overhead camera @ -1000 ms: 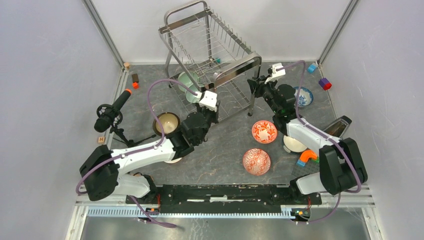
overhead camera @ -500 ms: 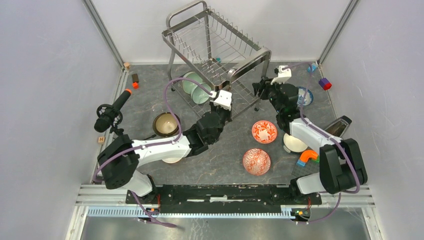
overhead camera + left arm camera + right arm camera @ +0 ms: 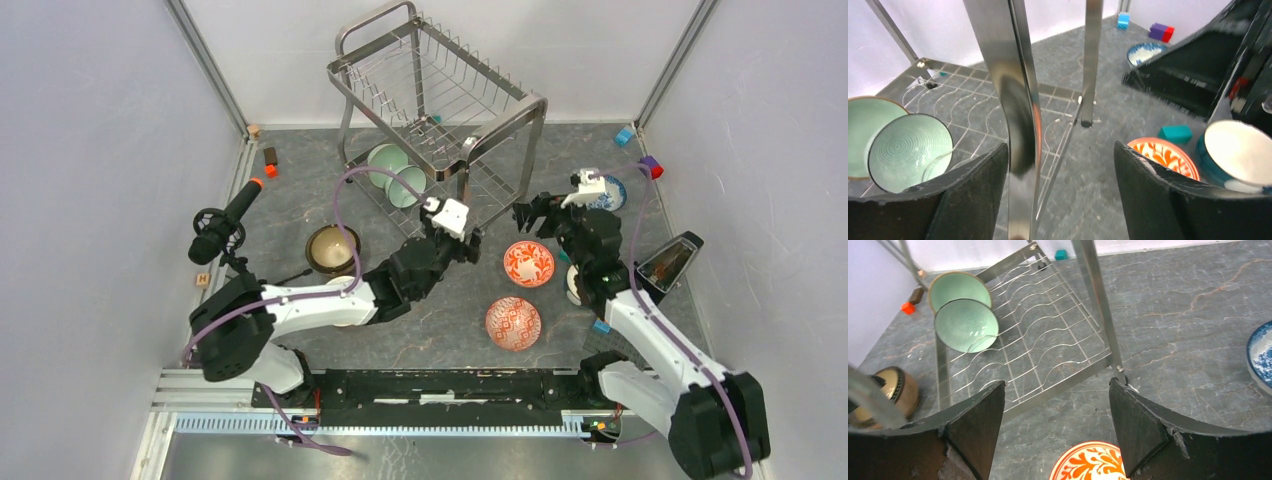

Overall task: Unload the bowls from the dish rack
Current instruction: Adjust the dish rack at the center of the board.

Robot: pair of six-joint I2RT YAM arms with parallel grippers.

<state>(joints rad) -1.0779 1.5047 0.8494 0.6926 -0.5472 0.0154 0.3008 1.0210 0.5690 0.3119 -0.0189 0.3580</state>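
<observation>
The left claw point(image 3: 1058, 150) stands wide. A steel upright of the dish rack point(image 3: 1018, 100) passes between its jaws, close by the left finger; I cannot tell whether metal touches pad. The right claw point(image 3: 1055, 385) is also spread wide and holds nothing, with the rack's corner leg just ahead at its 12 o'clock.

Seen from above, both claws sit at the rack's 5 o'clock end, and the rack's long axis runs from 11 to 5. The two pale green bowls point(image 3: 406, 187) left in it lean on edge at the 10 o'clock end of the lower tier. They stand one behind the other along that same axis, mouths tipped up toward 5 o'clock.

From the left claw they lie at about 10 o'clock; from the right they are farther off, near 9. The left arm is nearer, so I judge the reach under the upper tier is its to make. Being round, a bowl has no long axis. The other bowls sit out on the desk point(image 3: 430, 330).
</observation>
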